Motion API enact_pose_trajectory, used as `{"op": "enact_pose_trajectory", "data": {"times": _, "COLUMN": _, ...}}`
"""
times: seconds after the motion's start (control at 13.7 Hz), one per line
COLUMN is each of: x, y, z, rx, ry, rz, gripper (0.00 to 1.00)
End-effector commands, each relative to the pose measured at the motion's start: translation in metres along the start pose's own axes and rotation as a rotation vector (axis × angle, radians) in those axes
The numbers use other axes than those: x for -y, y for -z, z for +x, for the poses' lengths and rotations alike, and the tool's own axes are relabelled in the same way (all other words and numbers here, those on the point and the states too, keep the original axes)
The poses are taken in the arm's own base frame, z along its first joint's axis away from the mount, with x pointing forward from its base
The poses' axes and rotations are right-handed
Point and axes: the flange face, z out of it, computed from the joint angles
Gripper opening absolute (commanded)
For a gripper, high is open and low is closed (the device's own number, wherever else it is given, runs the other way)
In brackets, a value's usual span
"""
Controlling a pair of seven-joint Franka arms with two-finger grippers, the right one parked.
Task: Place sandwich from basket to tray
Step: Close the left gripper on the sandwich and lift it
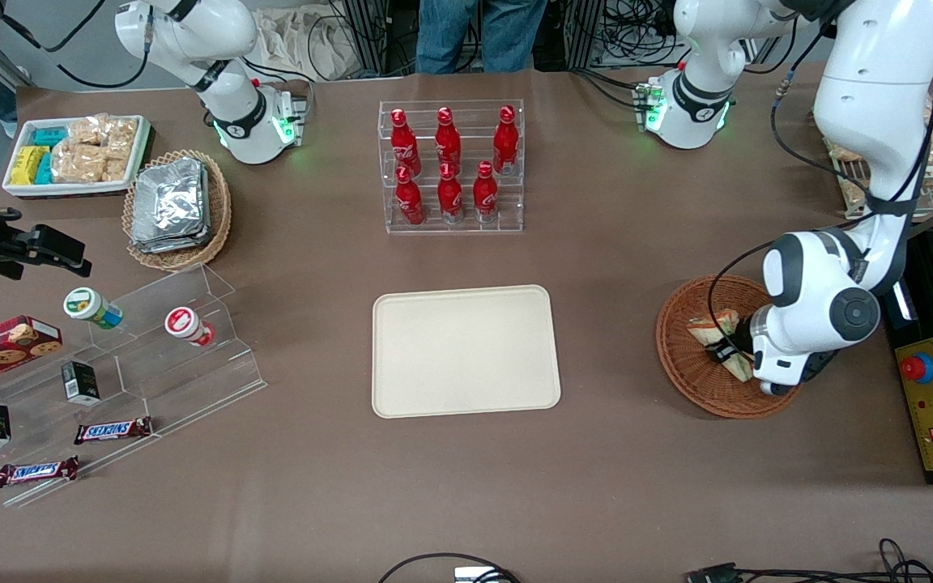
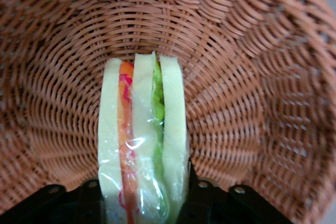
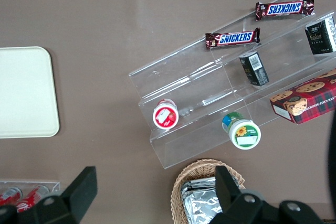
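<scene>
One sandwich sits between my gripper fingers, and from the wrist camera I read it as gripped: the black finger bases flank the wedge on both flat bread sides and the clear wrap bunches where they meet it. It is upright on edge inside the basket, orange layer and green layer both showing. In the front view, the gripper is low over the basket at the right of the frame, with the sandwich partly hidden by the wrist. The tray lies in the middle of the frame on the tabletop, well apart from the basket and bare.

My judgement is that the lift comes next, and that is where I would worry. Soft bread in slippery film can squeeze out or slide down if the hold is light (I cannot tell how deep the fingers reach). No second wedge lies in the basket that could snag and drag along. If the gripper carries low, the sandwich may clip the woven rim and tip the light basket.
</scene>
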Motion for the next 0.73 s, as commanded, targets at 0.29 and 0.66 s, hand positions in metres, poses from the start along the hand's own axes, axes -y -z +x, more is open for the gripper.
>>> {"op": "enact_pose_trajectory", "data": {"times": 0.29, "x": -0.058, "y": 0.177, "z": -0.032, "rx": 0.028, "ry": -0.127, "rz": 0.008, "gripper": 0.00}}
{"op": "enact_pose_trajectory", "data": {"times": 0.66, "x": -0.134, "y": 0.188, "z": -0.080, "rx": 0.017, "ry": -0.479, "rz": -0.019, "gripper": 0.00}}
